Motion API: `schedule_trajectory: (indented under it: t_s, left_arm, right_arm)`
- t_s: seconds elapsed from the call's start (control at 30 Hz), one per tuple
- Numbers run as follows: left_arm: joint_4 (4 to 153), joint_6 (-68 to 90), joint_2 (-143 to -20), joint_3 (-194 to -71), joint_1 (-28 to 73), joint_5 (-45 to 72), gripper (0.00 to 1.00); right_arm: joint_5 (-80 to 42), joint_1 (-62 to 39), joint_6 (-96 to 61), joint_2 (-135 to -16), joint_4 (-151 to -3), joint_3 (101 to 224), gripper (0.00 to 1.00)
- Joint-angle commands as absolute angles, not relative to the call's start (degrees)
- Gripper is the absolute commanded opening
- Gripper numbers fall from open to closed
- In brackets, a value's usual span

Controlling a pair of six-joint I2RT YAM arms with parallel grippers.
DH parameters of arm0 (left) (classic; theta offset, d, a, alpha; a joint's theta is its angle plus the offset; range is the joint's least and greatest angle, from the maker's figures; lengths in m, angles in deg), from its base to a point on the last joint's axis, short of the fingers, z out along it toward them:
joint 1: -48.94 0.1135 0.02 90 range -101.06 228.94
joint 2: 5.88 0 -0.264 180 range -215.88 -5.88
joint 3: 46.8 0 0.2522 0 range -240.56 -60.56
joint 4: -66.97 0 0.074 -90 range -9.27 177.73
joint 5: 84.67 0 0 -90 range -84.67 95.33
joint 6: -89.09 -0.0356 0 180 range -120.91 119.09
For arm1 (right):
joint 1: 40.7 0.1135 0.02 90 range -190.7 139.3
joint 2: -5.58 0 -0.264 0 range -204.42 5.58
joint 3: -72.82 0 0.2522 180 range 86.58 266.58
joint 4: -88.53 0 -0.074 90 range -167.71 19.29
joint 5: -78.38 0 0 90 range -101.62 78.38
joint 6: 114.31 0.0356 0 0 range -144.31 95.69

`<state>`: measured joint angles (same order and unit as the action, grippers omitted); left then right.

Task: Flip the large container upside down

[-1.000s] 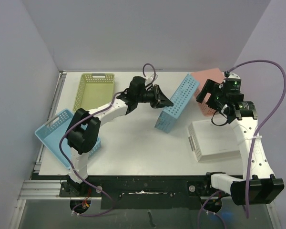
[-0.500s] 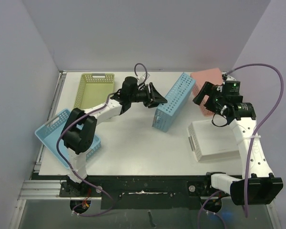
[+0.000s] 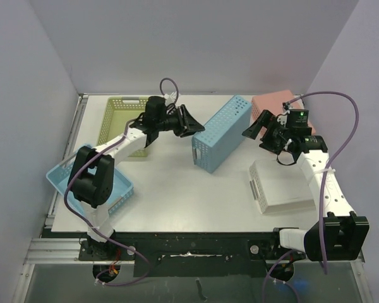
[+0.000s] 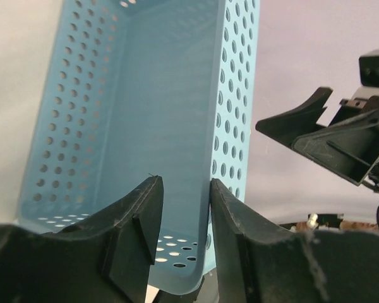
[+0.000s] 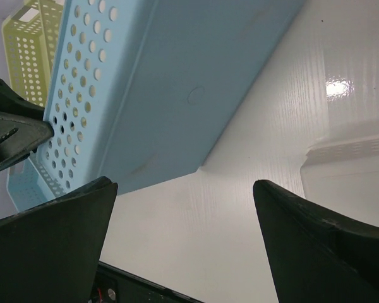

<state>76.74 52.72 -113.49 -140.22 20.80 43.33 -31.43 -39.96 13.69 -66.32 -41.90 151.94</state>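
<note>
Quick update: compared w/ a sec ago, the big blue container has been dragged left across the table and swung round a bit, towed by the left gripper as that arm is pulled back. It's now parked mid-table, propped on one long side wall instead of lying flat. The open side is faced at the left arm and the smooth bottom at the right one. In the left wrist view a side wall is seen loosely between the part-open fingers, so the grip is prob being let go. The right gripper has been shifted left too and is held just beside the bottom face, spread wide w/ nothing in it; contact can't be confirmed tbh. So approx half the flip looks done. A further tip toward the left arm is needed to get the opening face down, and some slip at that thin wall could be expected.
</note>
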Motion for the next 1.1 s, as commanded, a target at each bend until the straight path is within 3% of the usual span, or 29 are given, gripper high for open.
schedule_trajectory:
  t_s: [0.0, 0.17, 0.37, 0.67, 0.87, 1.07]
  left_arm:
    - [71.3, 56.2, -111.9, -134.4, 25.5, 44.9, 0.33]
    - [69.9, 57.1, -113.0, -132.4, 28.8, 43.9, 0.33]
    - [90.6, 41.5, -117.0, -142.8, 28.9, 35.1, 0.36]
    - [104.4, 29.7, -119.0, -150.2, 23.8, 27.2, 0.41]
    - [112.2, 25.8, -116.0, -156.9, 21.7, 22.4, 0.42]
    - [118.0, 23.8, -107.0, -159.4, 29.6, 19.7, 0.44]
  right_arm:
    - [-34.3, -40.2, 14.1, -67.3, -46.2, 153.4, 0.95]
    - [-34.4, -40.2, 13.4, -68.1, -46.3, 153.6, 0.95]
    - [-33.0, -40.3, 11.8, -68.3, -45.5, 153.5, 0.95]
    - [-31.4, -39.2, 7.9, -68.2, -43.9, 153.8, 0.94]
    - [-25.5, -25.3, 5.6, -70.6, -42.6, 157.7, 0.94]
    - [-25.2, -11.3, 6.9, -78.5, -48.0, 160.3, 0.92]
